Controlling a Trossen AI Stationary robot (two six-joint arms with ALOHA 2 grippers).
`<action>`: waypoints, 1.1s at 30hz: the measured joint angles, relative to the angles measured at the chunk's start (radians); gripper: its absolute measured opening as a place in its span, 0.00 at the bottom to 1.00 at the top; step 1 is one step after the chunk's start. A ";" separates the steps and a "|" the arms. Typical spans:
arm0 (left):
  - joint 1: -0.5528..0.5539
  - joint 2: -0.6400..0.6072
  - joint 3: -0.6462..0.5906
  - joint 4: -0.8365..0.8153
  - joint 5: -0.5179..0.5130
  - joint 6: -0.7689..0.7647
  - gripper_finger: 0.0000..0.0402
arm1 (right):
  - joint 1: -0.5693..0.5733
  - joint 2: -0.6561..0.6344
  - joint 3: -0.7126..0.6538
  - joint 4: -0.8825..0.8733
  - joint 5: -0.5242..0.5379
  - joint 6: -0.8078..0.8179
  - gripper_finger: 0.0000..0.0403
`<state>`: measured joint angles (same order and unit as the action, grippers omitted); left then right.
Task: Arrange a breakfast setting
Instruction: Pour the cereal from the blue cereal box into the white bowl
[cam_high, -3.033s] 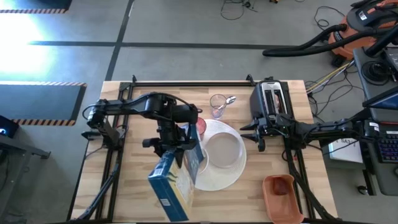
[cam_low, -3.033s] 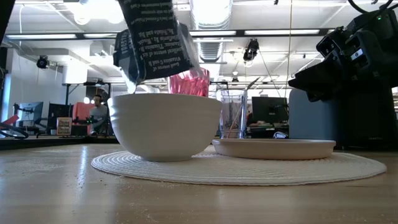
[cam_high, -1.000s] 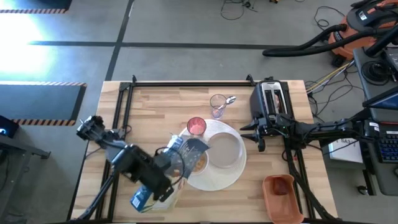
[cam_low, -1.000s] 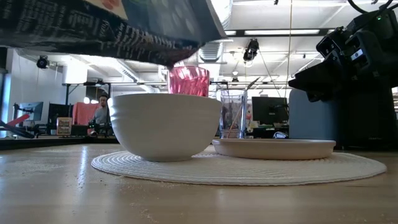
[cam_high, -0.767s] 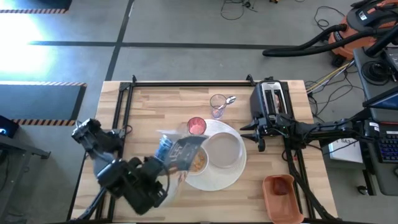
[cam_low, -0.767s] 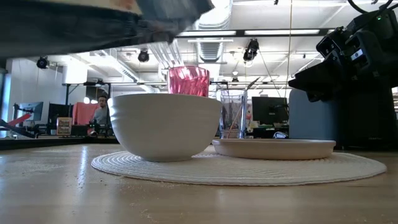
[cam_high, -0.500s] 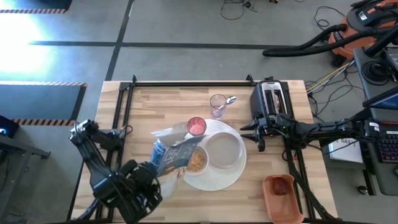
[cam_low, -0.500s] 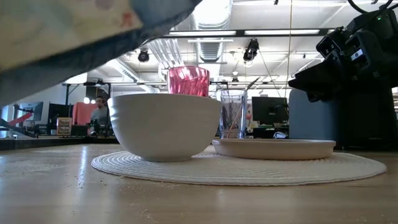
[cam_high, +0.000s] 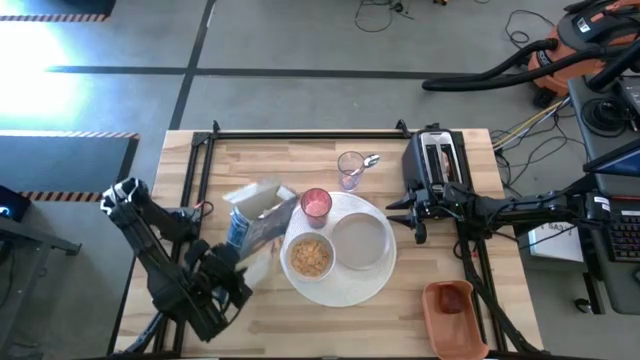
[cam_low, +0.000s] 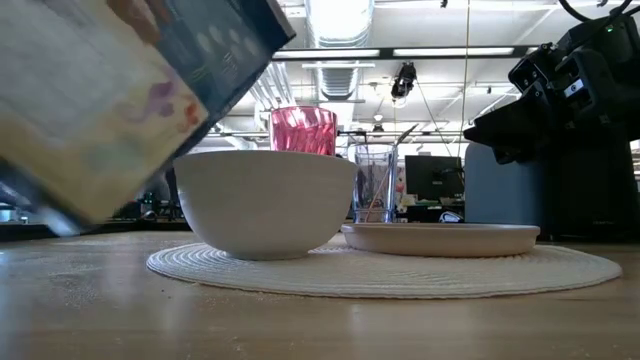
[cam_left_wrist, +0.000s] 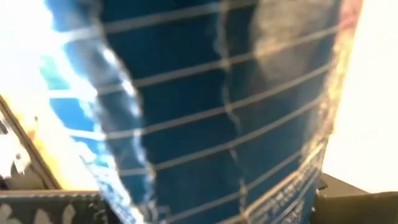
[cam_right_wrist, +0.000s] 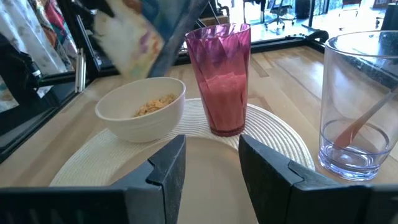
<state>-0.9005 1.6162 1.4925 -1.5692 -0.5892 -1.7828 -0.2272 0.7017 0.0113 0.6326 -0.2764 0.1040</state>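
Observation:
My left gripper (cam_high: 238, 262) is shut on a blue cereal box (cam_high: 256, 215), held tilted above the table left of the white woven placemat (cam_high: 375, 290). On the placemat stand a white bowl (cam_high: 310, 257) with cereal in it, a small pale plate (cam_high: 360, 243) and a pink cup (cam_high: 316, 203). A metal spoon (cam_high: 369, 160) stands in a clear glass (cam_high: 350, 170) behind them. My right gripper (cam_right_wrist: 211, 171) is open and empty, low over the plate's right edge. A small red thing (cam_high: 452, 300) lies in a terracotta tray. No toast slice shows. My left gripper holds the cereal box by its lower end (cam_high: 252, 258), coming at it from the table's near left. The box is lifted clear of the table and tilted, its open top (cam_high: 262, 195) toward the far side. The box fills the left wrist view (cam_left_wrist: 236, 112) and hides the fingers.
A black toaster (cam_high: 437, 160) stands at the back right, just behind my right arm. The terracotta tray (cam_high: 455, 318) sits at the near right corner. Bare wood lies along the left and far left of the table.
My left gripper has drawn back toward the table's near left edge, carrying the cereal box away from over the bowl. The box has tipped from lying with its mouth over the bowl to a more upright tilt left of the placemat. The bowl now shows uncovered.

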 joint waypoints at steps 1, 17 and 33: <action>0.000 -0.018 -0.031 -0.001 -0.033 0.000 0.44 | 0.000 0.000 0.000 0.000 0.000 0.000 0.35; 0.115 -0.237 -0.511 -0.001 -0.208 -0.134 0.44 | 0.000 0.000 0.000 0.000 0.000 0.000 0.35; 0.491 -0.114 -0.674 -0.006 -0.270 -0.410 0.44 | 0.000 0.000 0.000 0.000 0.000 0.000 0.35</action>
<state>-0.4097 1.5020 0.8190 -1.5754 -0.8589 -2.1927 -0.2274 0.7017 0.0113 0.6327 -0.2764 0.1040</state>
